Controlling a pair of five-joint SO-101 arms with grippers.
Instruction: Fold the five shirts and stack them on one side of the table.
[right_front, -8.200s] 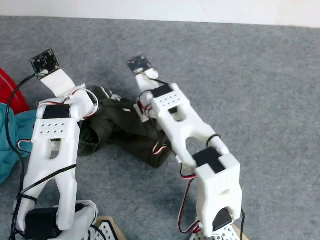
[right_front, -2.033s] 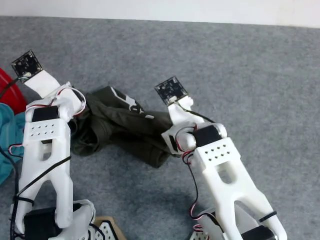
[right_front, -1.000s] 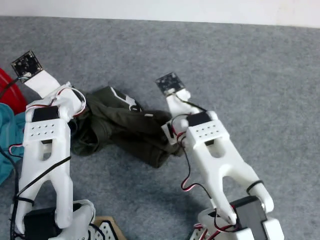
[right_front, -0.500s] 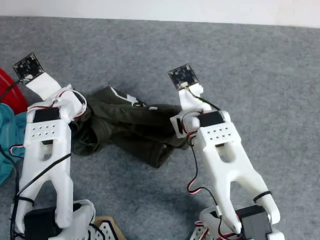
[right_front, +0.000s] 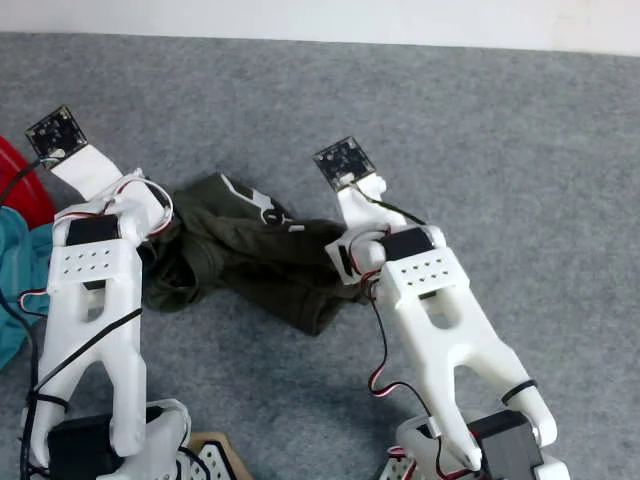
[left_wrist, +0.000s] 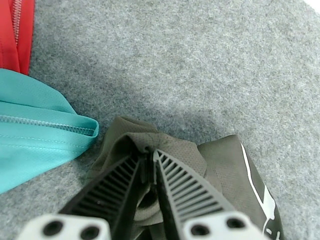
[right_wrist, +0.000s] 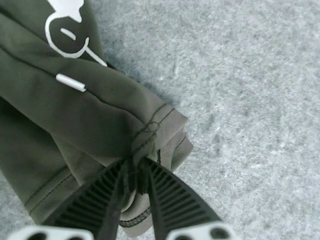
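Olive shirt (right_front: 255, 262) lying crumpled on grey table (right_front: 520, 150) between both arms. Left gripper (left_wrist: 150, 162) pinching one edge, jaws clamped on fabric; right gripper (right_wrist: 136, 175) clamping opposite hem. Teal garment (left_wrist: 30, 135) lying just beside.

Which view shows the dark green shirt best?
The high view: most of the dark green shirt shows, crumpled. The left wrist view gives one pinched fold, the right wrist view a hemmed corner.

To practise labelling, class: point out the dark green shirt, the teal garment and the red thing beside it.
dark green shirt (right_front: 255, 265): high view, its bunched middle.
teal garment (left_wrist: 30, 155): left wrist view, flat cloth below its seam.
red thing (left_wrist: 7, 35): left wrist view, its bare surface beside the seam.
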